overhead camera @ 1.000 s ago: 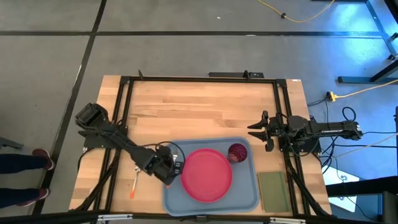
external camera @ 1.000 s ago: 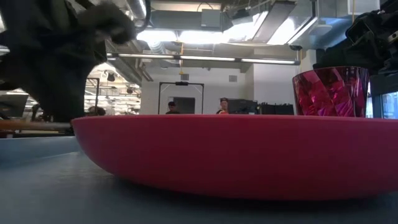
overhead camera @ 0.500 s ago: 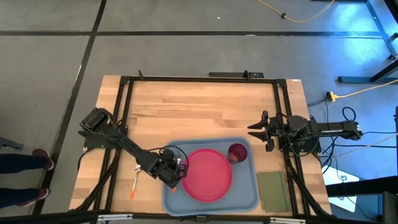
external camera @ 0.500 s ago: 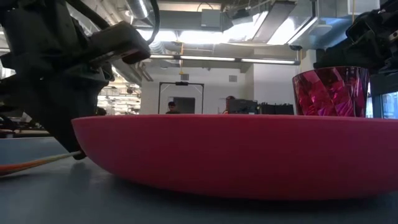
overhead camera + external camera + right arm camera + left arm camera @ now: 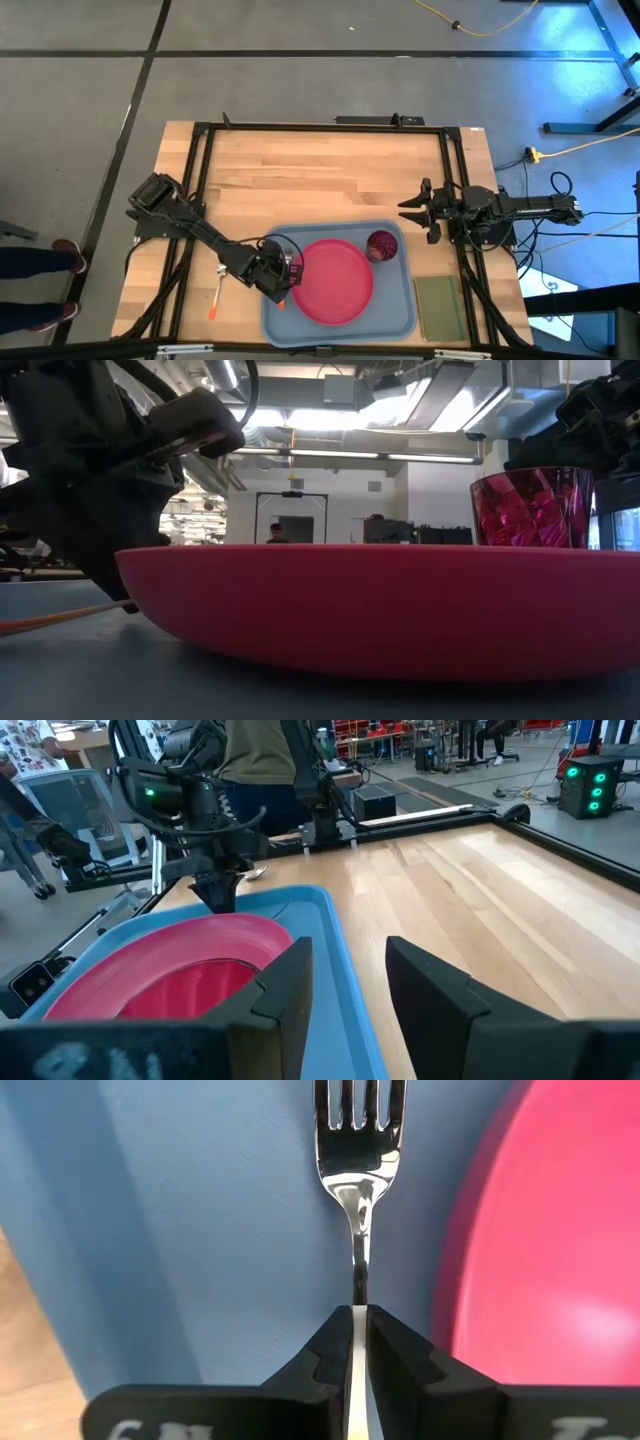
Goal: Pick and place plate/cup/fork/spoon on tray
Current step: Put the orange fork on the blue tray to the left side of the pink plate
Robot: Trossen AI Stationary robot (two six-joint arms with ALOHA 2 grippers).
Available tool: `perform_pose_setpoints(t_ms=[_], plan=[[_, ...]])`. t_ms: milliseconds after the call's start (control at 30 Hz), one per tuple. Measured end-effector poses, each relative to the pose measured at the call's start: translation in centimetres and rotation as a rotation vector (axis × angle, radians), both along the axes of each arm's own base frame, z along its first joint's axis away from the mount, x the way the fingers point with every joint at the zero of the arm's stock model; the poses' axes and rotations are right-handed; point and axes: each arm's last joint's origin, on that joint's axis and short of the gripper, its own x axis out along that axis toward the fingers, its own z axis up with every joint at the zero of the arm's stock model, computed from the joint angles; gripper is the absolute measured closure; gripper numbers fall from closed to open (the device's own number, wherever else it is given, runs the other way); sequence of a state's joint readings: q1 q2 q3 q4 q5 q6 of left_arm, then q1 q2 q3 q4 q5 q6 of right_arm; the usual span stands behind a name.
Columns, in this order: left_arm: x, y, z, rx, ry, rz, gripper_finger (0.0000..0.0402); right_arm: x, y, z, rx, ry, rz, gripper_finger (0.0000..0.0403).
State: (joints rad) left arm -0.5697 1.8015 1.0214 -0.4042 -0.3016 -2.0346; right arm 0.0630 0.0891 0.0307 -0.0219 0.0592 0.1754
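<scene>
Left gripper [image 5: 360, 1342]: it is clamping its fingers tight on the fork [image 5: 360, 1140], over the tray's left end near the table's front edge.
Fork: it is lying along the bare blue strip of the tray [image 5: 400, 322] just beside the plate [image 5: 335, 282], tines pointing away from the jaws, neck pinched between them; in the low view its orange handle is trailing low at the tray floor.
Handling: likely light, stiff and slick at the metal, so the narrow neck is offering little purchase; it could twist on release.
Spoon [image 5: 218, 292]: it is resting on the wood left of the tray, well apart from the pincer.
Cup [image 5: 381, 245]: it is standing in the tray's far right corner.
Right gripper [image 5: 345, 982]: it is waiting with fingers apart and empty near the table's right edge.
</scene>
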Motion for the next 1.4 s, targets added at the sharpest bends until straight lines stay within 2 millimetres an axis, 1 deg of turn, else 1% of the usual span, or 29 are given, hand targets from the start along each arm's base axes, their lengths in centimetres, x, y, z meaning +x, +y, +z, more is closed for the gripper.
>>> perform_pose_setpoints(t_ms=[167, 367, 1400], plan=[[-0.03, 0.04, -0.01, 0.01, 0.002, -0.004, 0.0379, 0.0, 0.0, 0.0, 0.0, 0.0, 0.0, 0.0269], [0.04, 0.13, 0.03, 0.067, -0.017, -0.033, 0.0379, 0.0, 0.0, -0.01, 0.0, 0.0, 0.0, 0.0269], [0.03, 0.11, 0.02, 0.056, -0.015, -0.026, 0.0379, 0.0, 0.0, -0.02, 0.0, 0.0, 0.0, 0.0269]])
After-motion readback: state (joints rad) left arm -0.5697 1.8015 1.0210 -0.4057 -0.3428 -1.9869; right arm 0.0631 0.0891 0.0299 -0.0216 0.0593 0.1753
